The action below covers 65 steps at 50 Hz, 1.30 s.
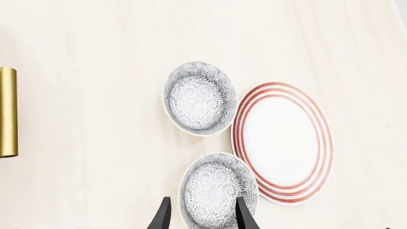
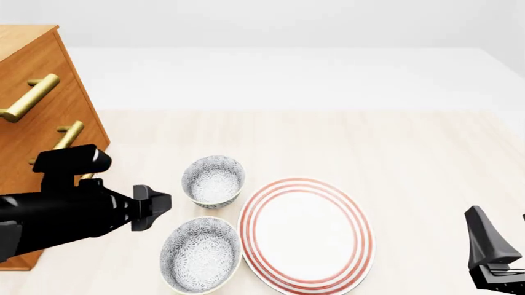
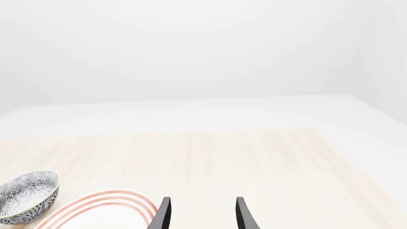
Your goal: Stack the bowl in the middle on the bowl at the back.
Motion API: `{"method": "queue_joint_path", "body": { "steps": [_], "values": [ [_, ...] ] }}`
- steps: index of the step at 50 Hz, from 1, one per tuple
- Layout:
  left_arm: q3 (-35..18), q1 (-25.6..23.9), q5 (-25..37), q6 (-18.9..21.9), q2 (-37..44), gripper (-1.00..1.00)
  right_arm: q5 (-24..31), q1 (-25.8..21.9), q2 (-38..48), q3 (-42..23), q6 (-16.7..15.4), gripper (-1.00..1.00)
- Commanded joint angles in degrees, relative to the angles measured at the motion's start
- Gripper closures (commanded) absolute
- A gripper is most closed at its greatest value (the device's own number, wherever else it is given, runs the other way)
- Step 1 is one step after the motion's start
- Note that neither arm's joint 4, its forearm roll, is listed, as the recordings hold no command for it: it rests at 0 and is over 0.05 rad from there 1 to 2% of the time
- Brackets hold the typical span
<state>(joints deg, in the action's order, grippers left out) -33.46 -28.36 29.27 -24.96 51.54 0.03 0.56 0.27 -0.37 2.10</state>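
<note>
A pale wooden table (image 2: pixel 410 147) under a blank white backdrop carries everything, with the red-ringed plate (image 2: pixel 305 233) as landmark. The bowl in the middle (image 2: pixel 201 254) sits touching the plate's near-left rim. The bowl at the back (image 2: pixel 213 180) sits just off its far-left rim, apart from the first. The left gripper (image 1: pixel 202 217) hovers over the nearer bowl, jaws spread and empty, probably lining up on its rim. The right gripper (image 3: pixel 201 214) waits right of the plate, also open and empty. A wooden drawer chest (image 2: pixel 37 110) stands far left.
</note>
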Motion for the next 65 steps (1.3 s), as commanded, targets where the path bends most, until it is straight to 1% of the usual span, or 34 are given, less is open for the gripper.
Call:
{"method": "queue_joint_path", "body": {
  "steps": [1,8,18,25,34,47,65],
  "values": [
    [4.2,1.53,-5.11,1.06,4.22,-1.0,0.01,-0.11,-0.02,-0.02,-0.05,-1.0],
    [5.81,2.28,-8.83,1.69,7.37,-1.0,0.01,-0.11,0.02,-0.06,-0.03,-1.0],
    [8.71,1.16,-14.17,0.55,10.99,-1.0,0.06,-0.23,0.03,-0.13,-0.12,-1.0],
    [10.69,1.24,-17.56,0.61,13.43,-1.0,0.1,-0.18,0.0,-0.14,-0.09,-1.0],
    [12.95,0.57,-20.59,0.0,15.26,-1.0,0.14,-0.21,-0.04,-0.15,-0.11,-1.0],
    [14.64,-0.38,-23.67,-0.74,17.36,-1.0,0.05,-0.2,-0.02,-0.12,-0.13,-1.0],
    [16.15,-1.75,-25.64,-1.51,18.39,-1.0,0.11,-0.29,0.0,-0.25,-0.27,-1.0]
  ]
}}
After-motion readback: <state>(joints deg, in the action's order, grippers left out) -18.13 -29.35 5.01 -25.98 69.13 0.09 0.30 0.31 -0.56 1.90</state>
